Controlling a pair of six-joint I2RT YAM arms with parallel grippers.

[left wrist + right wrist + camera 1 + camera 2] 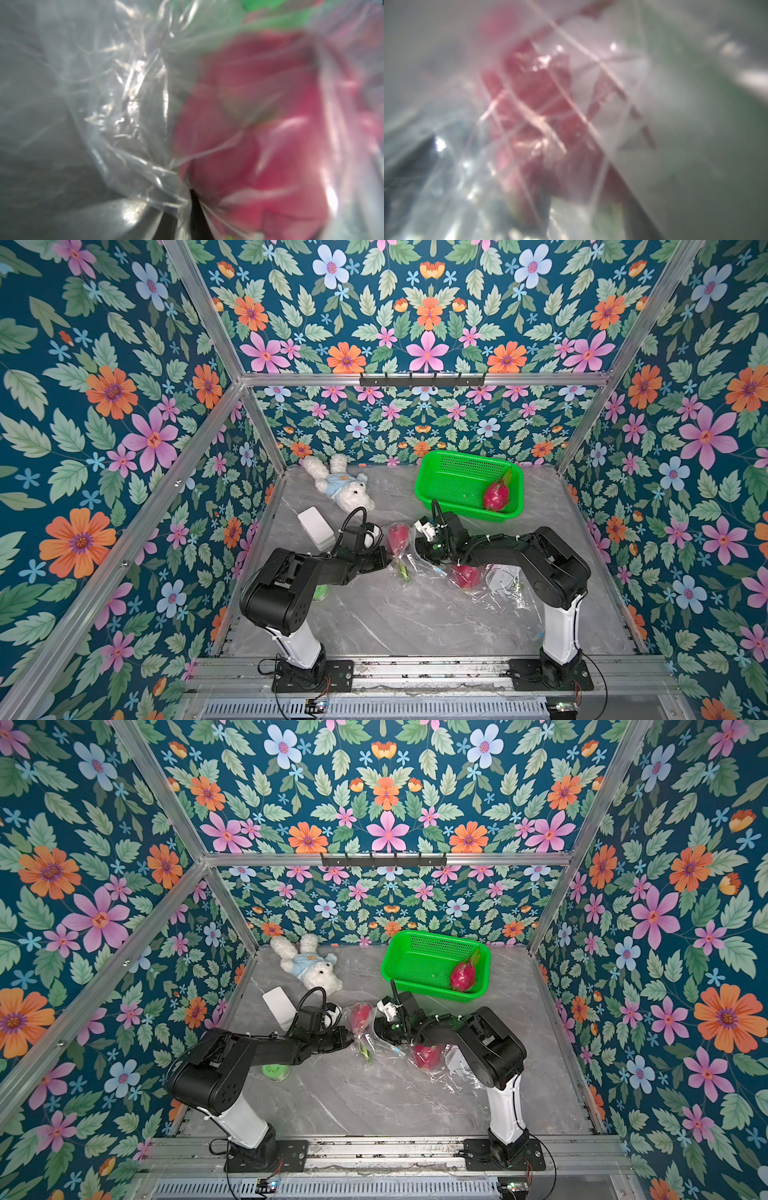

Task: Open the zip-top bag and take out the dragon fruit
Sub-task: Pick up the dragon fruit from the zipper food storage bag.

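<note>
Two dragon fruit (pixel 397 536) in zip-top bag (pixel 500 587); one lies between the pincers, long axis fore-aft. Bag film pinched by left pincer (pixel 385 559); right pincer (pixel 418 551) part open.

Both top views look steeply down from high above the counter (pixel 395 622), sharing nearly the whole scene. Both wrist views sit pressed against the blurred zip-top bag (pixel 124 99).
</note>
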